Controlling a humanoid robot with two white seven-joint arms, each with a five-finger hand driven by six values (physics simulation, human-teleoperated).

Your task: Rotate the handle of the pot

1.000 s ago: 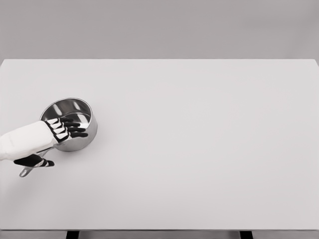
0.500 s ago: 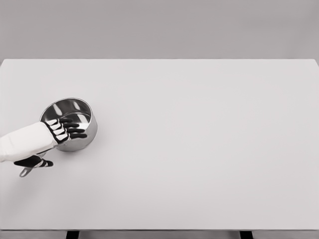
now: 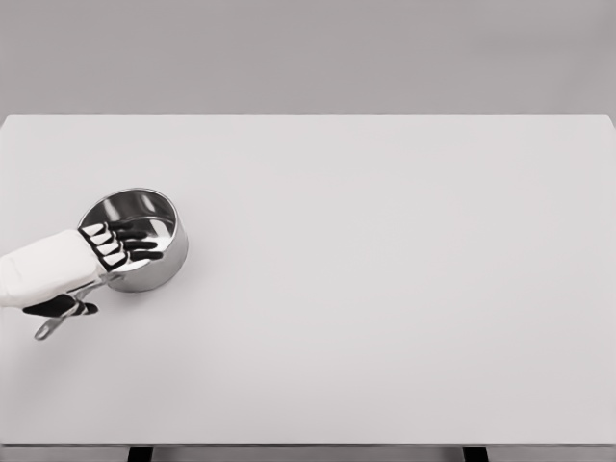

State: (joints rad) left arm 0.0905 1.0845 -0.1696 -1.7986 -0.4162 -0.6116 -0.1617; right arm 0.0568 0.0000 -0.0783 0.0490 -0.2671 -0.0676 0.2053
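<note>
A: Where does the pot (image 3: 135,241) sit?

B: At the left side of the tabletop (image 3: 385,289), upright, open mouth up. Its handle (image 3: 60,318) runs out from the near-left wall toward the lower left, ending close to the table's left edge.

A: And the left hand (image 3: 111,252)?

B: It comes in from the left edge and lies over the pot's near-left rim. The four fingers (image 3: 140,243) are spread and nearly straight, reaching across the open mouth. The thumb (image 3: 65,308) hangs lower, down beside the handle.

A: Is it clamped on anything?

B: Not by the look of it. The fingers are apart and the thumb is well separated from them, so I read the hand as open, straddling the spot where the handle joins the wall. Whether the palm or thumb actually touches the metal I cannot tell.

A: Why hold it that way?

B: My judgement: with fingers above the rim and thumb by the handle, the hand can either close on the handle's root or push it sideways, swinging the handle round while the pot turns on the tabletop.

A: The right hand?

B: Out of view.
</note>
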